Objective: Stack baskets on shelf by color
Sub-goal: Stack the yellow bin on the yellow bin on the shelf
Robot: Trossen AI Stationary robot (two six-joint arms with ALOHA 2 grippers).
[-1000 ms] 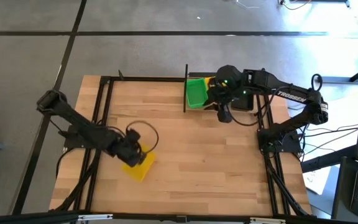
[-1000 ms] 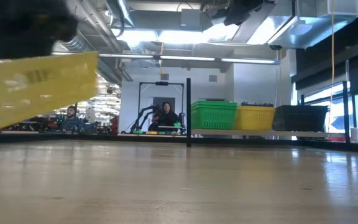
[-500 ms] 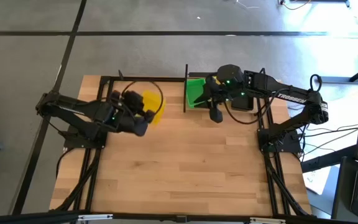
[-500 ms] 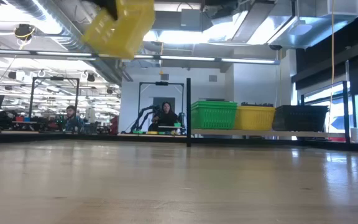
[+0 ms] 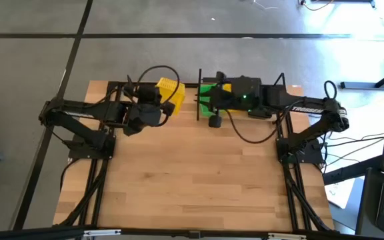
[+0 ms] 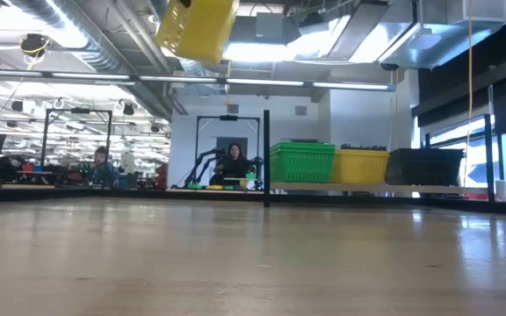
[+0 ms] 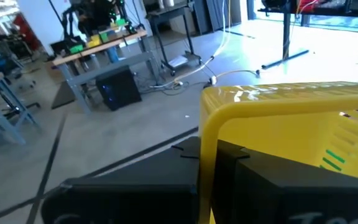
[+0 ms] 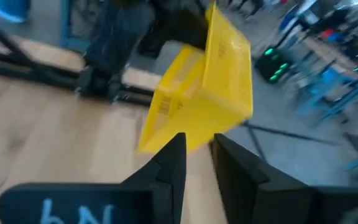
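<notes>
High view: the left gripper (image 5: 157, 107) is clamped shut on the rim of a yellow basket (image 5: 170, 93), holding it above the far edge of the tabletop (image 5: 199, 180), just left of the shelf's black end post (image 5: 199, 93). The right gripper (image 5: 212, 105) reaches in from the other side of that post with its fingers parted and nothing between them, hanging over the green stack (image 5: 211, 90) at the left end of the shelf.

Low view: the held yellow basket hangs tilted near the ceiling lights, well above the table. On the shelf (image 6: 385, 187) far behind stand three piles side by side: green (image 6: 302, 162), yellow (image 6: 361, 166), black (image 6: 423, 166).

Left wrist view: the basket's yellow wall fills the space just past the dark fingers (image 7: 166, 186), which pinch its rim.

Right wrist view: the parted fingers (image 8: 169, 165) point at the tilted yellow basket, near but apart from it.
</notes>
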